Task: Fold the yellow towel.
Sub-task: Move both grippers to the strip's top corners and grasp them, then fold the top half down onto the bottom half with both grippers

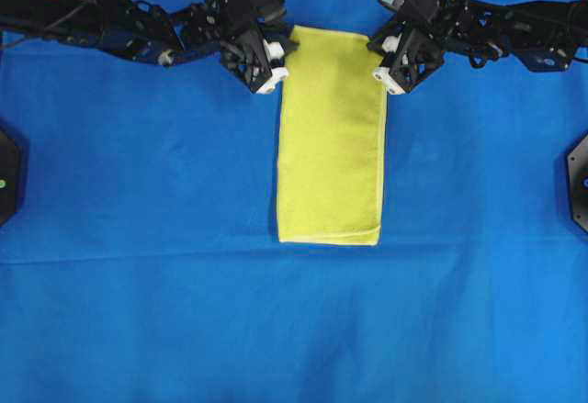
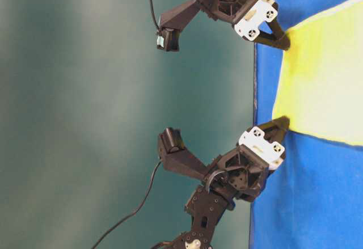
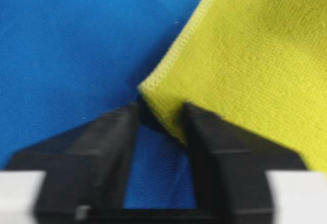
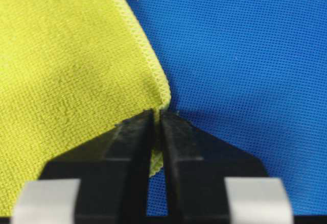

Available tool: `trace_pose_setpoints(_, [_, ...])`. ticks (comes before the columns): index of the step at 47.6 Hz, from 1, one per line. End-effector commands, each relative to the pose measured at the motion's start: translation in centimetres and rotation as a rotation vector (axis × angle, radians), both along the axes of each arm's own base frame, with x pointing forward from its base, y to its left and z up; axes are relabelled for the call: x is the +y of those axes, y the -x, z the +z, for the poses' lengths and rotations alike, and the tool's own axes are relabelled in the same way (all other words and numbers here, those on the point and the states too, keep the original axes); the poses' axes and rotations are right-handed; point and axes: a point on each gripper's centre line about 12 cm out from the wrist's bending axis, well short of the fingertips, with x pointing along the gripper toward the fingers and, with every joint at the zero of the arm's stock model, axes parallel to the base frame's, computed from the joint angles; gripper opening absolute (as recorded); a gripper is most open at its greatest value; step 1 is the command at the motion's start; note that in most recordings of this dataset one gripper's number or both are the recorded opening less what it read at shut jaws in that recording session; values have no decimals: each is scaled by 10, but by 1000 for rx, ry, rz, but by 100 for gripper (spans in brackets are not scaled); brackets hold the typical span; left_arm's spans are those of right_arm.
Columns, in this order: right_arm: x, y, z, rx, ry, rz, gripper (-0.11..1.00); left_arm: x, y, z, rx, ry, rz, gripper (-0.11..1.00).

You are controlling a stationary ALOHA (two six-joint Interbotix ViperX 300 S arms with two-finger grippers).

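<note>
Blue cloth [image 1: 138,311] covers our table: our right gripper [image 4: 157,119] pinches the yellow towel [image 1: 331,137]'s far corner tight; left gripper [image 3: 161,119] fingers, narrowly parted, straddle the other.

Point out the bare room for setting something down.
The large blue cloth lies bare left, right and below the folded bright yellow microfibre towel. Crowded at the towel's top corners, where the left gripper and right gripper sit.
</note>
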Motion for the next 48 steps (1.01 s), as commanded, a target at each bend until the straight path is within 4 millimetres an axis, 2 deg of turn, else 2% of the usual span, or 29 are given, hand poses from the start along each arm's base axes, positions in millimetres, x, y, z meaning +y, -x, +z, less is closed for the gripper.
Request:
trace_pose_setpoints(1, [1, -2, 4, -13, 5, 4, 4, 6, -4, 12, -23, -15, 6, 22])
trace_pose_setpoints(4, [2, -3, 4, -13, 5, 6, 4, 7, -5, 12, -19, -14, 5, 10])
trace_pose_setpoints(8, [2, -3, 5, -16, 3, 3, 4, 7, -6, 13, -22, -14, 5, 4])
trace_pose_setpoints(16, [1, -4, 9, -26, 8, 0, 4, 1, -8, 18, -22, -18, -12, 4])
trace_pose_setpoints(26, [1, -3, 42, -77, 48, 5, 4, -1, -7, 61, -74, -48, -18, 4])
trace_pose_setpoints(30, [1, -2, 53, -93, 62, 6, 4, -1, -6, 72, -91, -59, -18, 4])
trace_pose_setpoints(38, [2, 0, 57, -95, 63, 6, 4, -8, -5, 69, -73, -51, -31, 4])
trace_pose_setpoints(48, [14, -3, 59, -99, 53, 30, 4, -25, -3, 72, -55, -41, -66, 4])
